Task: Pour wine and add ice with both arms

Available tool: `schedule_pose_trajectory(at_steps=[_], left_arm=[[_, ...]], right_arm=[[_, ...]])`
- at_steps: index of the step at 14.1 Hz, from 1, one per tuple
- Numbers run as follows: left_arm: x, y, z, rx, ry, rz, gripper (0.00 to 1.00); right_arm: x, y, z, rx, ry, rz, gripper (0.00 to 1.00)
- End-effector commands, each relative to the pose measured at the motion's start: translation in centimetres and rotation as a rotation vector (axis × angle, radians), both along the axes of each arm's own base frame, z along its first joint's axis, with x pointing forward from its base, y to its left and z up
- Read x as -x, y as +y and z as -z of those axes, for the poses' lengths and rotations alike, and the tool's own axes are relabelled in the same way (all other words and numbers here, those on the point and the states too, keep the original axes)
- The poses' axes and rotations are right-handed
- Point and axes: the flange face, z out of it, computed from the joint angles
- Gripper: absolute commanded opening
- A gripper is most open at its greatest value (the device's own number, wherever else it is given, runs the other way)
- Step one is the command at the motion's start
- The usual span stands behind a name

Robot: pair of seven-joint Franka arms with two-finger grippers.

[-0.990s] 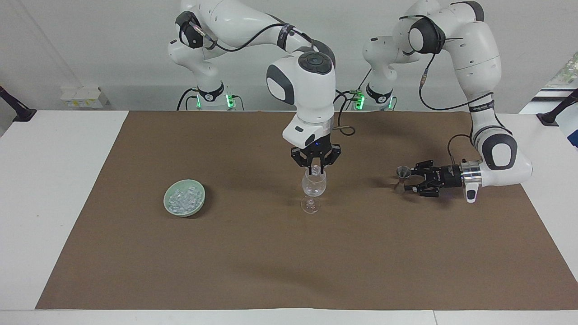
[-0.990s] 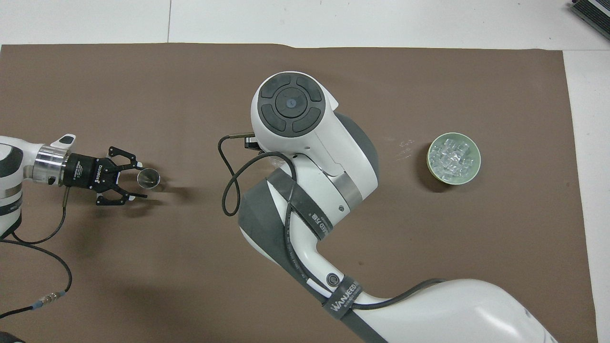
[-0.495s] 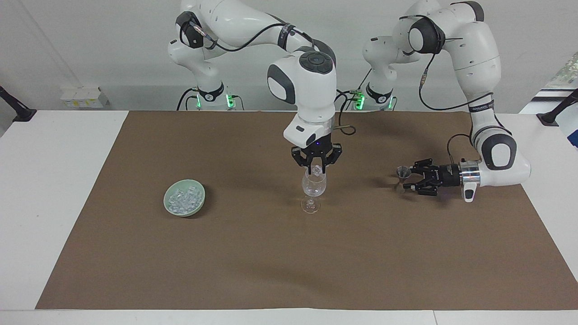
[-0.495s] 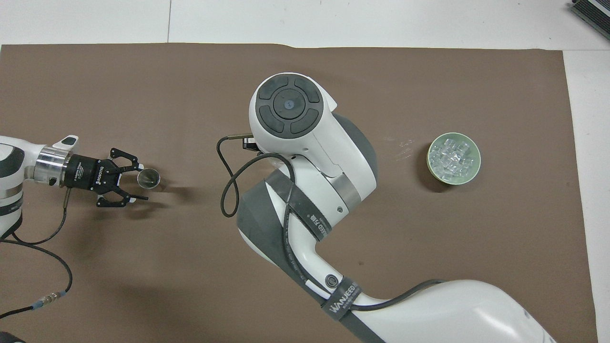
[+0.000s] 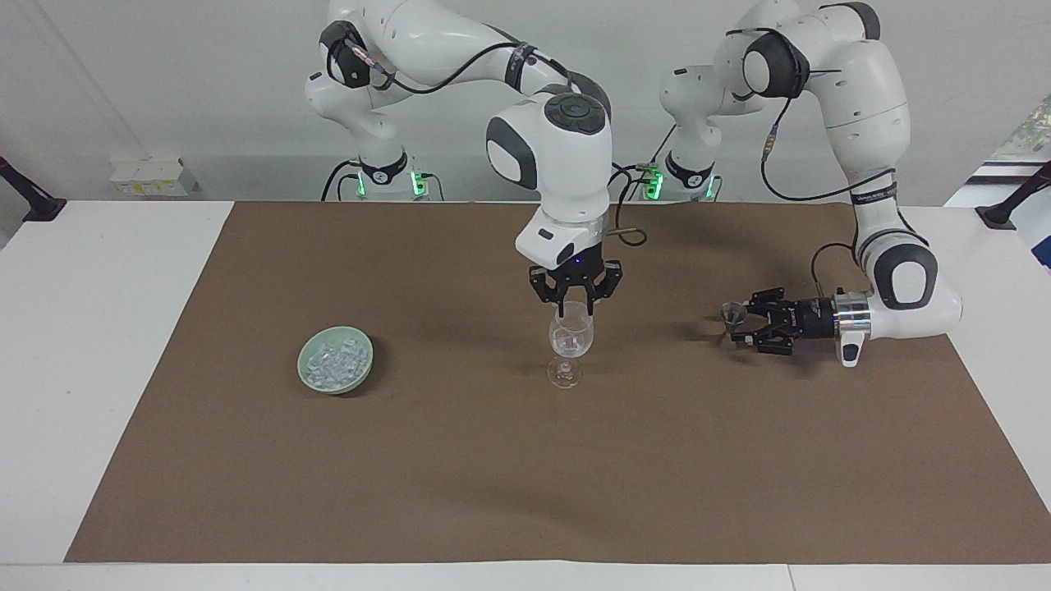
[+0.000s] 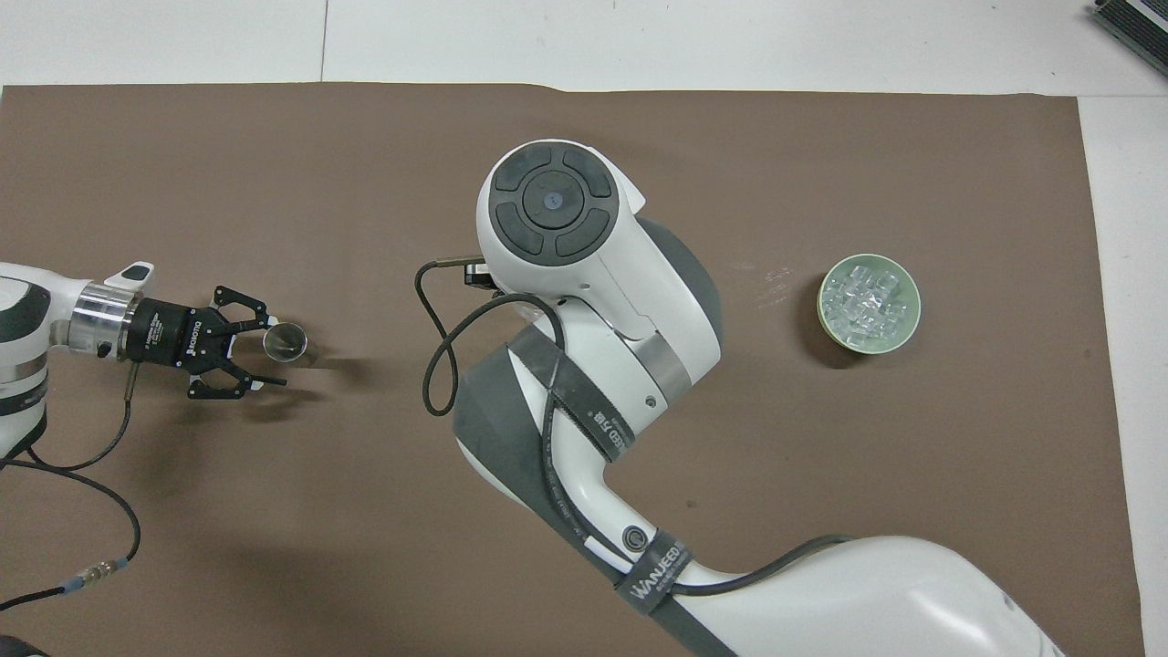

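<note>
Since a second ago the ice chunk has left the right tool (image 5: 575, 309) and now sits in the wine glass (image 5: 570, 343), that tool has stayed at the same height, and the left arm (image 5: 870, 107) has drawn back slightly toward its own end; white bench (image 5: 98, 328) carries a brown mat (image 5: 493, 476) with everything on it; right arm (image 5: 550, 148) reaches over mid mat, its tool pointing straight down just over the glass rim, fingertips a little apart with nothing between them, hidden under the arm in the overhead view; left arm lies low at its end of the bench, left tool (image 5: 743, 332) horizontal, fingers spread open, gripping nothing, its tips just beside a small metal cup (image 5: 732, 313), contact can't be told; pale green bowl (image 5: 368, 361) stands toward the right arm's end, well apart from the glass, full of ice (image 5: 332, 361); glass upright mid mat between bowl and cup; a pale chunk (image 5: 565, 336) shows inside the glass bowl
</note>
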Motion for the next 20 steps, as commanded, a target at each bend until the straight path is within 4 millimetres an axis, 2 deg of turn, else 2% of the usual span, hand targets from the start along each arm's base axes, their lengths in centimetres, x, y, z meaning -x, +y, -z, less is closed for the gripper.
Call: schedule_pose_trajectory(at_steps=[1,3,4,7,11,14,16,17,19,20], left_arm=[[0.4,-0.3,0.1,0.034,0.010,-0.014,0.65],[0.5,-0.3,0.2,0.037,0.013,-0.013,0.61],[0.5,-0.3,0.2,0.038,0.013,-0.014,0.52],[0.4,-0.3,0.1,0.039,0.013,-0.014,0.00],[0.3,0.2,-0.1,0.040,0.009,-0.018,0.00],[0.1,0.5,-0.4,0.036,0.005,-0.022,0.00],[-0.2,0.9,-0.7,0.032,-0.004,-0.024,0.00],[-0.3,1.5,-0.8,0.030,-0.004,-0.033,0.00],[-0.8,4.0,-0.2,0.057,0.008,-0.042,0.00],[-1.0,4.2,-0.2,0.064,0.009,-0.038,0.00]], right_arm=[[0.0,-0.4,-1.0,0.004,-0.012,0.032,0.64],[0.0,-0.9,-2.5,-0.012,-0.027,0.042,0.85],[0.0,-1.4,-3.2,-0.010,-0.038,0.048,1.00],[0.4,-4.8,-5.2,0.010,-0.052,0.082,1.00],[1.2,-8.8,-7.2,0.035,-0.053,0.130,1.00],[1.2,-10.5,-7.9,0.046,-0.036,0.143,1.00],[1.1,-10.6,-8.0,0.043,-0.037,0.148,1.00],[1.1,-10.7,-8.2,0.041,-0.040,0.148,1.00],[0.9,-11.2,-8.4,0.042,-0.043,0.154,1.00],[0.6,-12.0,-8.7,0.041,-0.046,0.166,1.00]])
